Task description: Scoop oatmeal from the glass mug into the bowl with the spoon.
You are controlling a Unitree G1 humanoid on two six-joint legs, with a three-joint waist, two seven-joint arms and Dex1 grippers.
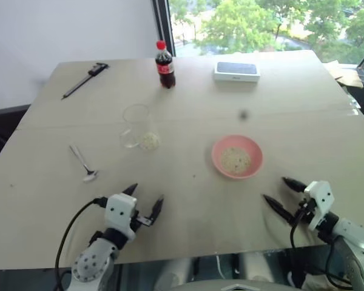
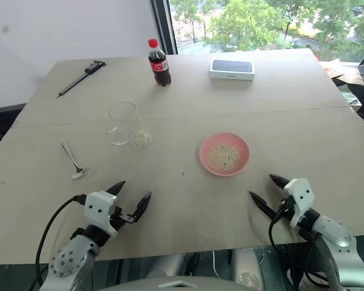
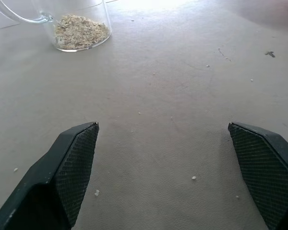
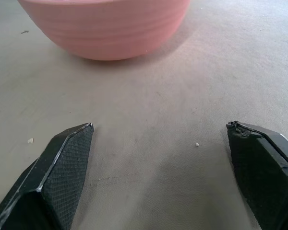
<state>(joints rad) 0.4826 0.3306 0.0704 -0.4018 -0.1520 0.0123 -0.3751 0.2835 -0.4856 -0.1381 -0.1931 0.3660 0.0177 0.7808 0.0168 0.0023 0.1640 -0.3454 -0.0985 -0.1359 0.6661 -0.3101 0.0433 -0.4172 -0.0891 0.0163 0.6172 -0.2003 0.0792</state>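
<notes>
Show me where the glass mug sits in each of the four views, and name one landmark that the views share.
Left eye view: glass mug, left of centre, in front of the cola bottle.
Right eye view: mug, left of centre, in front of the same bottle.
Left wrist view: its base with oatmeal, upper left corner.
Right wrist view: not in it.
Shared landmark: the pink bowl, also in the right wrist view.

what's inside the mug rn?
A thin layer of oatmeal on the bottom of the mug, nothing else. The spoon lies on the table beside it.
</notes>
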